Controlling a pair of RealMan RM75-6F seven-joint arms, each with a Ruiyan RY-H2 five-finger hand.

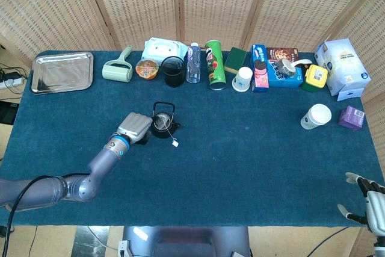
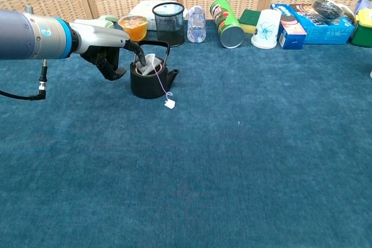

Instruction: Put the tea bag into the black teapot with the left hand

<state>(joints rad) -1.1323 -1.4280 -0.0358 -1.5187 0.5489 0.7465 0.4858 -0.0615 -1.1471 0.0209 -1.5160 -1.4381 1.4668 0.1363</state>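
Blue tablecloth [image 2: 232,190] fills the foreground as I hold my left hand [image 2: 110,50] at the black teapot [image 2: 150,81], fingertips near the tea bag [image 2: 150,65] in its mouth (tag [image 2: 170,104] dangling outside); right hand [image 1: 367,206] idles, fingers spread.

Woven cane screen panels [image 1: 204,4] w/ wood frames span top of frame; blue-clothed table [image 1: 252,167] fills centre; pale floor at bottom edge.
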